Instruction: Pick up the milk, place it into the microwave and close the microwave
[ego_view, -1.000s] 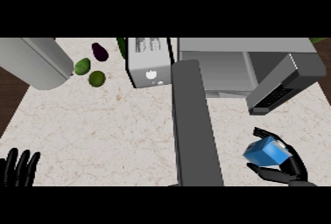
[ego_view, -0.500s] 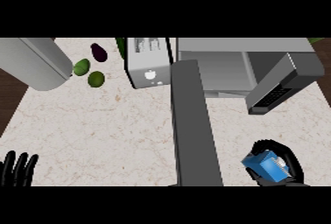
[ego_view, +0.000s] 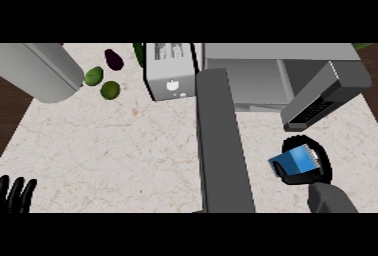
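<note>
The right hand (ego_view: 314, 167) has drawn the milk (ego_view: 295, 161) (now tilted) toward twelve o'clock, curling closer around it.

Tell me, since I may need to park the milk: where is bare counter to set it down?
The widest bare patch is the counter between the toaster, the open microwave door and the left hand. It is crowded right of the door, where the right hand holds the milk below the microwave.

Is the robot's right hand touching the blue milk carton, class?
Touching. In the head view the right hand curls its black fingers round the milk carton, wrapping its sides with no gap.
</note>
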